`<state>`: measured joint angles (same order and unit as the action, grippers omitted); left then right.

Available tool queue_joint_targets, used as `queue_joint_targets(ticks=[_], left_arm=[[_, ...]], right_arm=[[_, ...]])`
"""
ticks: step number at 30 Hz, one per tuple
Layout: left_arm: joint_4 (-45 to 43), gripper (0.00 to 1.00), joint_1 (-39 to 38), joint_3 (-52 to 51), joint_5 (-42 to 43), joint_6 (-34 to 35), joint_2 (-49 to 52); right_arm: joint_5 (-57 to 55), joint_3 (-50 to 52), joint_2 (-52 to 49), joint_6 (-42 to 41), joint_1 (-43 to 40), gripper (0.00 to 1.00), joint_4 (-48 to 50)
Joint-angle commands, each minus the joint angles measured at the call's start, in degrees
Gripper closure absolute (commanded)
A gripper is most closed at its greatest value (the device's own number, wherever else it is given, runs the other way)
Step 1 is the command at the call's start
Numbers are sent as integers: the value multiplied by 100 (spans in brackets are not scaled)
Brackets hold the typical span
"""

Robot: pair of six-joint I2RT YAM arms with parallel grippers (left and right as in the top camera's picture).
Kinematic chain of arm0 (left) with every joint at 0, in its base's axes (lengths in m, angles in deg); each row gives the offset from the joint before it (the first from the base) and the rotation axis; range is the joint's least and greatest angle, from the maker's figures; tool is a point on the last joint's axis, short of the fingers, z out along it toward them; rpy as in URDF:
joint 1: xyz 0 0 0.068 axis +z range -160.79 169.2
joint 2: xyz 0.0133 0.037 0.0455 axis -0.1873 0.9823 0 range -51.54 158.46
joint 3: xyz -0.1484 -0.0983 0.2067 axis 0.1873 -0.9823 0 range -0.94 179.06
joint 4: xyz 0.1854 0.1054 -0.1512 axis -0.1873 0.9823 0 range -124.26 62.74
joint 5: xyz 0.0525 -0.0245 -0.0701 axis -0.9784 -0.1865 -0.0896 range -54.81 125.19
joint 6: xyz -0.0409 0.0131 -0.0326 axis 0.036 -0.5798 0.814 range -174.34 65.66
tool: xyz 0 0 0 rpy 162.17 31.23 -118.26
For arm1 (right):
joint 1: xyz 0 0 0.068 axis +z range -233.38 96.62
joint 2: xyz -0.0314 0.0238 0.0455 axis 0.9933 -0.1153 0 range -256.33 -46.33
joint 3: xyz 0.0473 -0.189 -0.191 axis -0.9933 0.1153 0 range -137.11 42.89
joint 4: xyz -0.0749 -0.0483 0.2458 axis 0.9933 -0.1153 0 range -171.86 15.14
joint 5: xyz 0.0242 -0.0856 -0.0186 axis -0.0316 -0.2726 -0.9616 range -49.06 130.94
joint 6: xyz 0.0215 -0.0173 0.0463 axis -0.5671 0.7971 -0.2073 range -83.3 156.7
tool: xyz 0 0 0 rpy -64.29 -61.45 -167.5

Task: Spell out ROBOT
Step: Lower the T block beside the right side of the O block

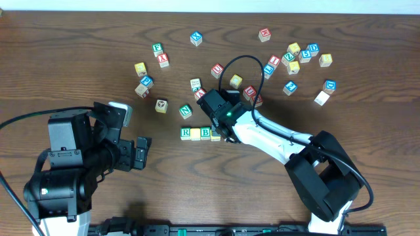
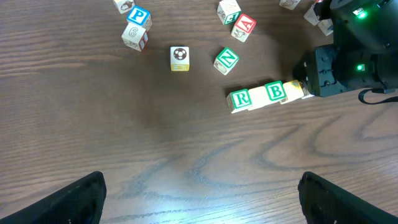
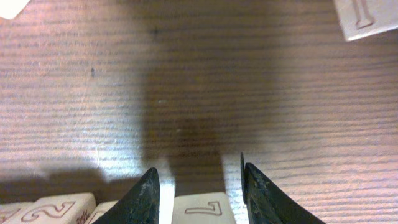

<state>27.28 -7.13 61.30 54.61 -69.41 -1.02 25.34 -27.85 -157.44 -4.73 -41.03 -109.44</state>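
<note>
- The table (image 1: 79,52) is dark brown wood with a fine straight grain, matte and unevenly lit; a pale strip runs along its far edge.
- The lettered blocks (image 1: 293,48) are pale cubes with coloured faces, scattered over the far half.
- Nearer, the row (image 1: 197,134) reads R (image 2: 240,99), a plain top, then B (image 2: 275,91), all touching.
- Only the right wrist view shows the right gripper (image 3: 199,175) astride the end block (image 3: 204,210) — whether it pinches, I cannot tell.
- The left gripper (image 2: 202,202) is spread wide and holds nothing, left of the row.
</note>
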Motion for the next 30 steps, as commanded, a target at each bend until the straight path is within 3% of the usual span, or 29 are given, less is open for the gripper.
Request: queue_joint_targets(ticks=[1, 9, 16, 30], left_arm=[[15, 3, 28, 46, 66, -55, -4], [15, 3, 28, 46, 68, -55, -4], [15, 3, 28, 46, 68, -55, -4], [15, 3, 28, 46, 68, -55, -4]], right_arm=[[-448, 15, 118, -9, 33, 62, 79], [-1213, 15, 118, 33, 33, 62, 247], [-1775, 15, 118, -254, -26, 61, -221], [-568, 13, 120, -782, -9, 89, -1451]])
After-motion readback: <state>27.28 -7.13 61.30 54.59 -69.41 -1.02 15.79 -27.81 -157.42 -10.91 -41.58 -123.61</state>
